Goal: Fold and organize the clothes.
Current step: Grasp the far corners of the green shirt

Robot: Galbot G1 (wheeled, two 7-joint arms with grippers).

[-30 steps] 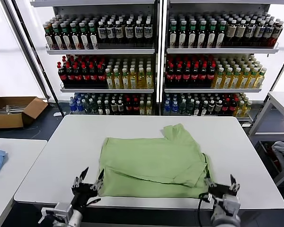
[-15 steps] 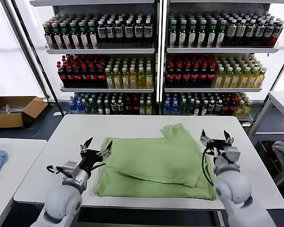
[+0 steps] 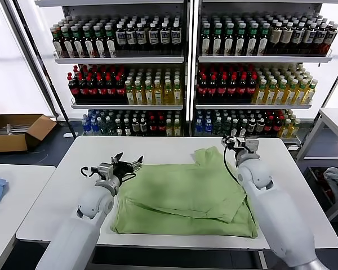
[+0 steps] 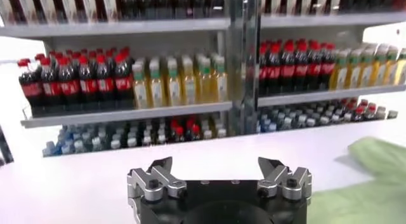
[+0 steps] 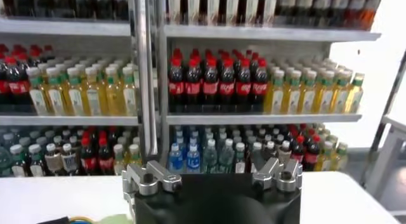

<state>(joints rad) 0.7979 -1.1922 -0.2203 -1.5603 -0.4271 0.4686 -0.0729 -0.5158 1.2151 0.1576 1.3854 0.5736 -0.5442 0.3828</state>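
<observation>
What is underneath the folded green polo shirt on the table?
Only the white table shows around the green polo shirt. Anything beneath its folded layers is covered; no graphic shows.

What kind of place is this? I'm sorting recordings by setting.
Likely a mock shop or a lab set up like one: drink shelves packed with bottles stand behind a white table holding a green polo shirt, with a cardboard box on the floor.

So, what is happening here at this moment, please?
A two-armed robot is folding a light green polo shirt on a white table. The shirt lies partly folded. The left gripper is at the shirt's far left corner and the right gripper by its far right part; both are open and hold nothing.
</observation>
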